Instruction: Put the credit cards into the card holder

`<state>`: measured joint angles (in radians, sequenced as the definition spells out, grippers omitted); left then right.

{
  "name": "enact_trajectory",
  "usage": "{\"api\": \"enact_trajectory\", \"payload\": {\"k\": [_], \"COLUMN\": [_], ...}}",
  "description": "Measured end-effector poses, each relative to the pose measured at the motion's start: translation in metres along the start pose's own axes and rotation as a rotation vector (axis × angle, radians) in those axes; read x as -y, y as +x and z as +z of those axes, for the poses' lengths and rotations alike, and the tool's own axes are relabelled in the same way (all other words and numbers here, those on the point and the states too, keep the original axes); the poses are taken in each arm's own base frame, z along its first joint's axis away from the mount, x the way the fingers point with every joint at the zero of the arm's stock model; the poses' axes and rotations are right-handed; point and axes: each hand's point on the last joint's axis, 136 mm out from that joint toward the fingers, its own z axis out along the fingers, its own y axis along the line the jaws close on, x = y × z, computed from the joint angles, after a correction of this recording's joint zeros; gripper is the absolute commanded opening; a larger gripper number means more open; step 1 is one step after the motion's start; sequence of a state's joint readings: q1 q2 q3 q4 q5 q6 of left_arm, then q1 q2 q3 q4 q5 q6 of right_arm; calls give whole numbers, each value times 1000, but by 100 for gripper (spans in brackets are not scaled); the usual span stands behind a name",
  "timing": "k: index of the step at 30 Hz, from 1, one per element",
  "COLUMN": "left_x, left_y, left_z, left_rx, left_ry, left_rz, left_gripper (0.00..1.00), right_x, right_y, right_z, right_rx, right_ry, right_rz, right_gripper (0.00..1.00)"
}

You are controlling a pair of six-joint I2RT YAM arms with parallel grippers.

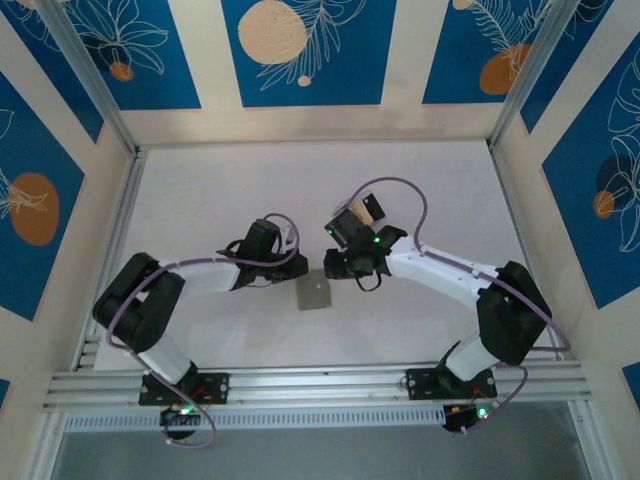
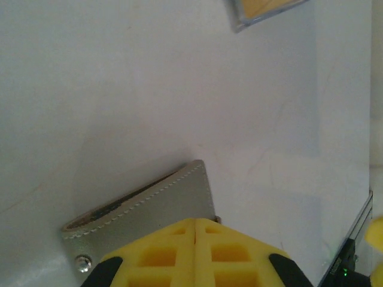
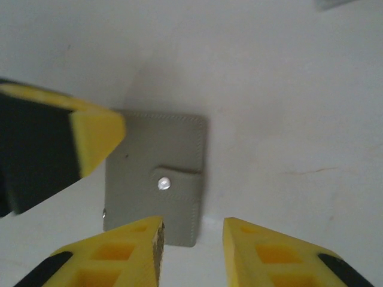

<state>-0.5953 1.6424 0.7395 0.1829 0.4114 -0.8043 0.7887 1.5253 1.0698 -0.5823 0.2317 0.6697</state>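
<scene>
The card holder (image 1: 313, 291) is a flat grey wallet, snapped closed, lying on the white table between the two arms. My left gripper (image 2: 195, 220) is shut, its yellow tips meeting just over the card holder's (image 2: 149, 197) far left corner, with nothing visible between them. My right gripper (image 3: 192, 230) hovers open at the near edge of the card holder (image 3: 157, 173), with its left finger over that edge. The snap dot (image 3: 163, 183) faces up. A tan credit card (image 1: 368, 207) lies in a clear case behind the right wrist.
The clear case (image 2: 263, 7) with its tan content lies farther out on the table. A yellow fingertip of the left gripper (image 3: 90, 137) hangs over the wallet's left side. Patterned walls enclose the table, and an aluminium rail (image 1: 320, 385) runs along the near edge.
</scene>
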Motion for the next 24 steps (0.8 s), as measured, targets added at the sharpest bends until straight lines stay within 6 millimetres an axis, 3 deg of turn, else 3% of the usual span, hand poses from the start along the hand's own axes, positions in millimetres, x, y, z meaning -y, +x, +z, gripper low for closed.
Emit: {"api": "enact_trajectory", "payload": {"k": [5, 15, 24], "left_x": [-17, -17, -18], "left_y": [9, 12, 12], "left_z": [15, 16, 15], "left_rx": [-23, 20, 44], "left_ry": [-13, 41, 64], "left_rz": [-45, -39, -23], "left_gripper": [0, 0, 0], "right_x": [-8, -19, -23], "right_y": [13, 35, 37], "right_z": [24, 69, 73], "right_rx": [-68, -162, -133], "right_ry": [-19, 40, 122], "right_rz": [-14, -73, -117], "right_gripper": [31, 37, 42]}}
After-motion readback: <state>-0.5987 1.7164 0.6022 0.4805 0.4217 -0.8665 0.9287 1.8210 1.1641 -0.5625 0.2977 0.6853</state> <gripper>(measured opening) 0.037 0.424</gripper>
